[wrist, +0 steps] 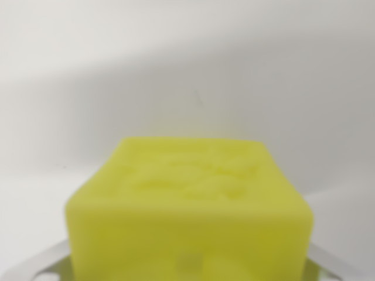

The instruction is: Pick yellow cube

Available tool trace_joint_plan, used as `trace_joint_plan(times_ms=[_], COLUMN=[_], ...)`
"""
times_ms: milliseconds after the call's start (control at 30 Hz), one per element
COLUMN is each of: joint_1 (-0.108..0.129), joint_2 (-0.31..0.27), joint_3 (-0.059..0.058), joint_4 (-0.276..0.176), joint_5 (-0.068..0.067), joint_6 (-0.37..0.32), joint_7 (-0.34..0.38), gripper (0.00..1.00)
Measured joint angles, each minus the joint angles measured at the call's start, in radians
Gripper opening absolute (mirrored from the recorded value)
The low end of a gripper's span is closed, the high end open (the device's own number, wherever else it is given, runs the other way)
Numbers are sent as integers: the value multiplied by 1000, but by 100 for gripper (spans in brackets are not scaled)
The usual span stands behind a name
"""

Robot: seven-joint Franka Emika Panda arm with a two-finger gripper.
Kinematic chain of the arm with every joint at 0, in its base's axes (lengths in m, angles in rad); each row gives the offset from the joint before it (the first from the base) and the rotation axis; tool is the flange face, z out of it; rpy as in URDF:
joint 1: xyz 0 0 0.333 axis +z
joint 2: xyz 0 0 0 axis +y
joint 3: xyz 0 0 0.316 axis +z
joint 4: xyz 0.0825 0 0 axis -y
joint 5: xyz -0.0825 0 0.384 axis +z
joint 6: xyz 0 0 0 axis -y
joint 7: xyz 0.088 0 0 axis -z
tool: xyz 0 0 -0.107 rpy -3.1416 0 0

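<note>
From my seat I see a plain white surface (187, 70) filling the upper view, pale and bare. Against it the yellow cube (190, 211) sits huge and blurred, centred low in the wrist view, so it lies right at the camera. It looks roughly square, so I see no long axis to favour. Thin metal pieces show at the lower left (35, 264) and lower right (334, 261) corners, flanking it. These are the fingers themselves, and they are clenched on the cube.
</note>
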Motion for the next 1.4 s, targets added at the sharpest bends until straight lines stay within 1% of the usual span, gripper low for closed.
trace_joint_plan(times_ms=[667,1400], joint_1=[0,1], joint_2=[-102,-201], joint_3=[0,0], joint_4=[-22,-24], joint_5=[5,9], joint_6=[-79,-178], joint_7=[-3,-6], gripper=[0,0])
